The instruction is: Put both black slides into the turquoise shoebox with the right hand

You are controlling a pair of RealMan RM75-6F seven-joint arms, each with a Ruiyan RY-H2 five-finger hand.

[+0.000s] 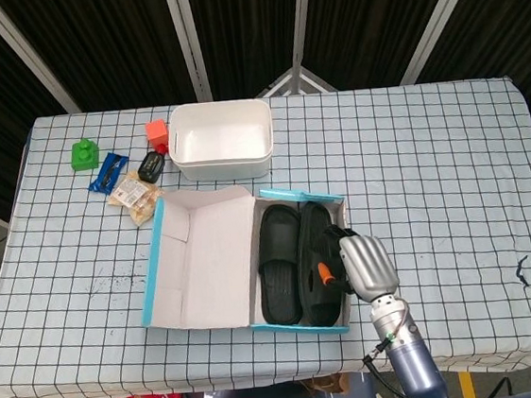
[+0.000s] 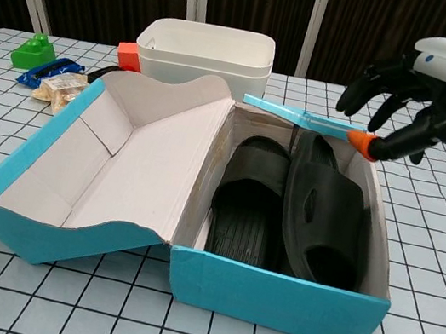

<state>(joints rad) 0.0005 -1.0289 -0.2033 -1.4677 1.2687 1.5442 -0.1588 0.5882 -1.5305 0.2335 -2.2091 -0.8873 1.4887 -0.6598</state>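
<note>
Checked-cloth worktop carries turquoise shoebox near front edge, lid open leftward; both black slides lie inside, right one tilted; right hand above box's right side, fingers spread, holding nothing; left hand unseen.

No legible text, labels or numbers anywhere.

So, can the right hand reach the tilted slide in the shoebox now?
Probably yes. The right hand hangs open just above the shoebox, whose lid lies folded away to the side, and nothing covers the tilted slide below it.
</note>
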